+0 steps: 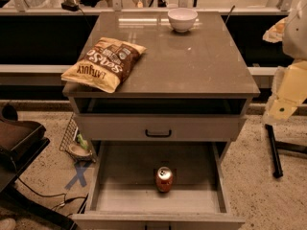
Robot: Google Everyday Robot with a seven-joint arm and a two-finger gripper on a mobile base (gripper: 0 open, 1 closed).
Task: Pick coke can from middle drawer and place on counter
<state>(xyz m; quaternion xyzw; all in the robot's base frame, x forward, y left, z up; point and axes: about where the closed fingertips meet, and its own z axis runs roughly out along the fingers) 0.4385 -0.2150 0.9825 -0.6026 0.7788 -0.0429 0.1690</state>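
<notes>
Coke can (164, 178): is standing upright mid-floor in the open middle drawer (112, 195). Gripper (283, 105): is hanging right of the counter (206, 61), well apart from the can; it is open. Approach advised: descending vertically, clearing the drawer walls.

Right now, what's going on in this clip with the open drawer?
Nothing is being handled yet. The small red-orange metal coke can stands upright on the floor of the pulled-out wide grey middle drawer. The robot's gripper hangs at the right edge of the view, well clear of the can. The glossy grey-brown counter carries a brown-yellow chip bag and a white bowl.
</notes>
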